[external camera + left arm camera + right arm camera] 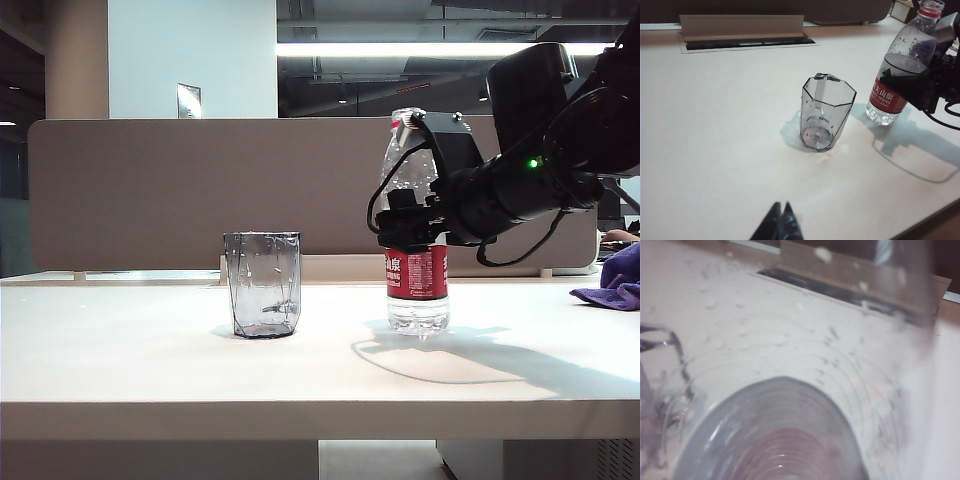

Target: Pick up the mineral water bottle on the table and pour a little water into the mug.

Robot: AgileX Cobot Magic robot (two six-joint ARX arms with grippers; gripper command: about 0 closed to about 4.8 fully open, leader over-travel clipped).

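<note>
The mineral water bottle (417, 285) stands upright on the table (150, 370), right of centre, with its red label facing out. My right gripper (412, 228) reaches in from the right, its jaws on either side of the bottle just above the label; whether they press on it does not show. In the left wrist view the bottle (886, 96) and right gripper (906, 88) are at the table's far side. The bottle (780, 440) fills the right wrist view at close range. The grey faceted mug (262, 285) (826, 116) stands left of the bottle. My left gripper (781, 206) is shut, well short of the mug.
A purple cloth (612, 282) lies at the table's right edge. A beige partition (150, 190) runs behind the table, with a cable slot (747, 44) in front of it. The right arm's cable (375, 205) loops beside the bottle.
</note>
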